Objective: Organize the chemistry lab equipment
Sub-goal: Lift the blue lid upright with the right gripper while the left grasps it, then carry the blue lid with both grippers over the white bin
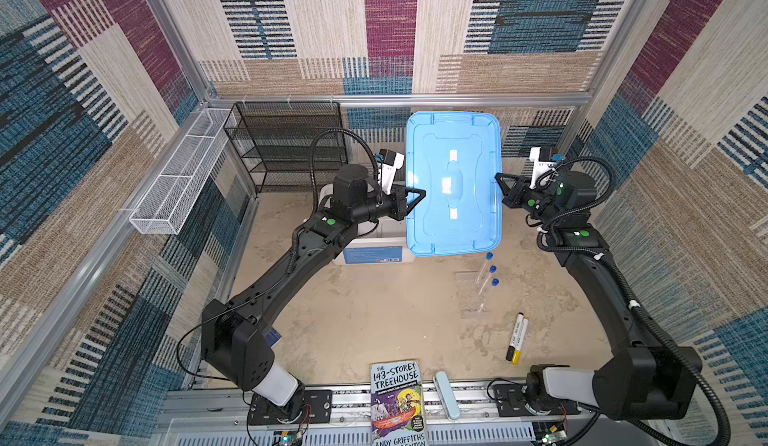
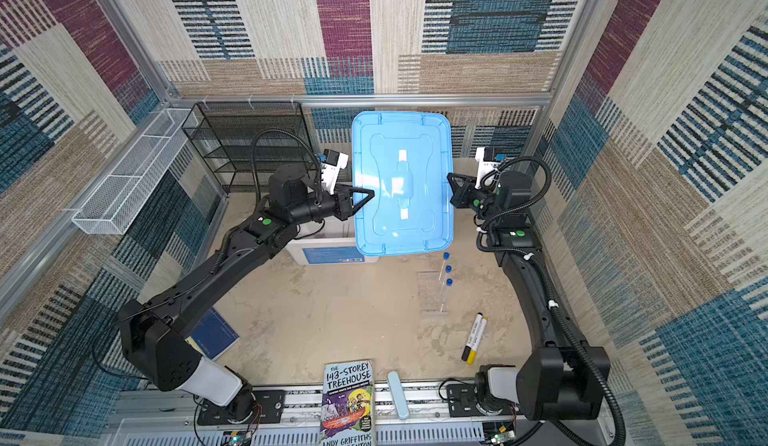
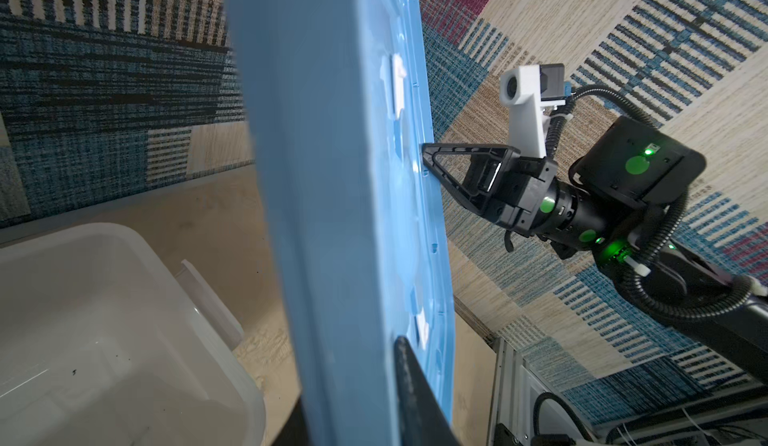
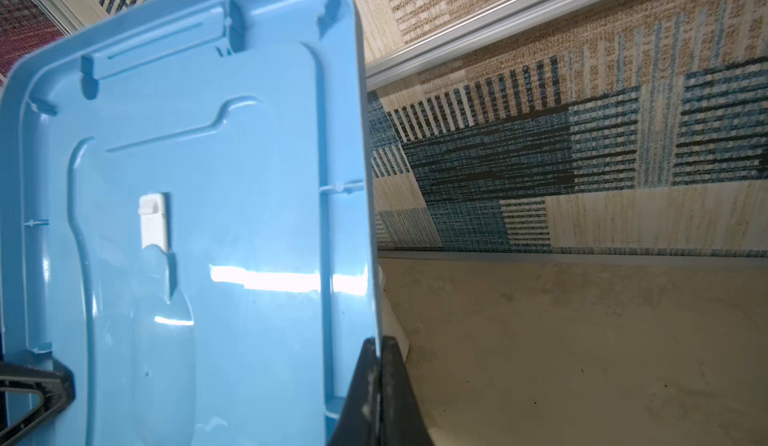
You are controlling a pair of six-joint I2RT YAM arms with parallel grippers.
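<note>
Blue lid (image 1: pixel 453 182) is up over the white bin (image 1: pixel 368 242). Right gripper (image 1: pixel 497 178) pinches its rim tight; left gripper (image 1: pixel 422 195) straddles the far rim, I can't confirm clamp. A slip could drop the corner onto the blue-capped tubes (image 1: pixel 493 269) in the clear rack (image 1: pixel 471 298) nearby.
</note>
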